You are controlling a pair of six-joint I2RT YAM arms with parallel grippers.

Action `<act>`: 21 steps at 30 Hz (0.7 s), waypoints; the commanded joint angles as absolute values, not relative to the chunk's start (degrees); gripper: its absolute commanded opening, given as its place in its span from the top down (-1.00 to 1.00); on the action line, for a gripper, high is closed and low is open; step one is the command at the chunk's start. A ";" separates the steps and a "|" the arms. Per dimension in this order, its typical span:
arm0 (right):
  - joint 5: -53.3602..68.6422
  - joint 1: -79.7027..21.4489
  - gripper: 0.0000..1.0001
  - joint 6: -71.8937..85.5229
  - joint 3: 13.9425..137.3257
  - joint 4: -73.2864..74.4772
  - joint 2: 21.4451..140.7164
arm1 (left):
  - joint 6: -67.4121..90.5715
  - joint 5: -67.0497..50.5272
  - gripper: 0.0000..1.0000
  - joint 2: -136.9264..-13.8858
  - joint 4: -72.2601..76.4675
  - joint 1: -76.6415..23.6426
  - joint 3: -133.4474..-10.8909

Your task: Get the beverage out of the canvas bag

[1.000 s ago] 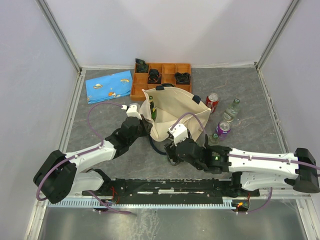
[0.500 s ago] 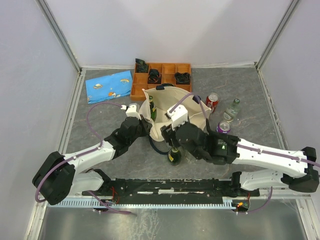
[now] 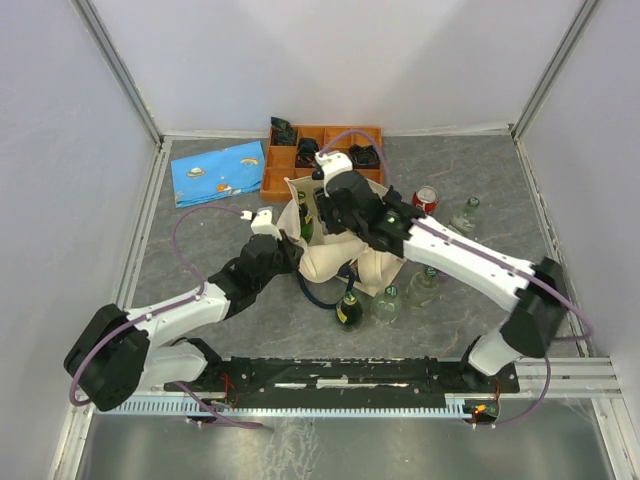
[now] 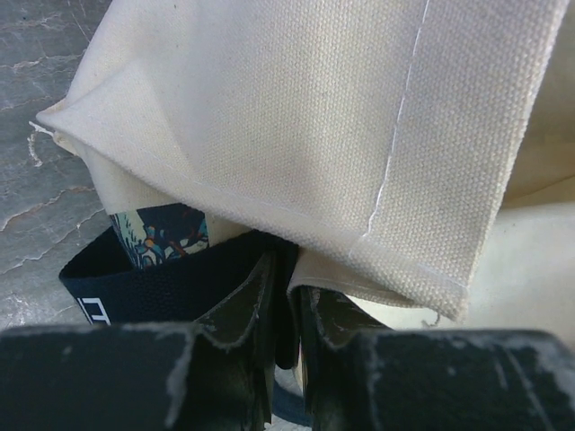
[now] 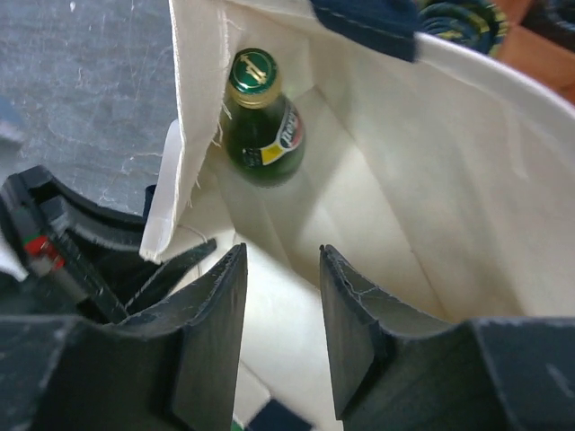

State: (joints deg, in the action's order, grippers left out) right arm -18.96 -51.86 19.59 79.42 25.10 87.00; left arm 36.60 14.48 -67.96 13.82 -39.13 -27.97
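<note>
The cream canvas bag (image 3: 325, 262) lies in the middle of the table with its mouth toward the back. My left gripper (image 3: 290, 246) (image 4: 286, 269) is shut on its rim, pinching the navy strap (image 4: 171, 283) and the cream cloth. My right gripper (image 3: 322, 213) (image 5: 283, 253) hovers over the bag's mouth, open, with nothing between its fingers. Inside the bag, against the left wall, lies a green glass bottle (image 5: 262, 126) (image 3: 305, 215) with a green cap, just ahead of the right fingertips.
A dark green bottle (image 3: 348, 310) and two clear bottles (image 3: 387, 303) (image 3: 425, 287) stand in front of the bag. A red can (image 3: 425, 199) and a further clear bottle (image 3: 465, 215) sit to the right. An orange tray (image 3: 325, 140) and a blue pouch (image 3: 218, 172) lie at the back.
My right arm left the dark green bottle standing in front of the bag and swung up and back over the bag's mouth, its jaws narrowing. The left gripper kept its hold.
</note>
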 commanded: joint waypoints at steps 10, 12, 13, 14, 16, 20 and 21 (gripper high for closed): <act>-6.59 -47.90 -0.31 18.49 91.74 16.48 102.55 | 37.83 21.29 0.65 -64.88 13.28 -37.97 -25.69; -6.68 -47.81 -0.32 18.22 93.48 16.19 104.41 | 37.96 21.55 0.65 -64.72 13.27 -37.96 -25.52; -6.75 -47.74 -0.32 18.13 94.51 16.17 105.40 | 37.97 21.54 0.64 -64.69 13.25 -38.02 -25.57; -6.83 -47.63 -0.32 18.04 95.69 16.51 106.46 | 37.97 21.53 0.64 -64.69 13.22 -37.93 -25.67; -7.14 -47.41 -0.32 17.93 98.04 17.13 108.61 | 37.88 21.56 0.64 -64.60 13.19 -37.97 -25.77; -8.11 -46.91 -0.32 18.01 100.88 17.69 111.86 | 37.84 22.03 0.64 -64.38 13.02 -37.99 -25.82; -8.17 -46.79 -0.31 18.20 101.20 17.68 112.44 | 37.82 22.17 0.64 -64.39 13.06 -37.97 -25.84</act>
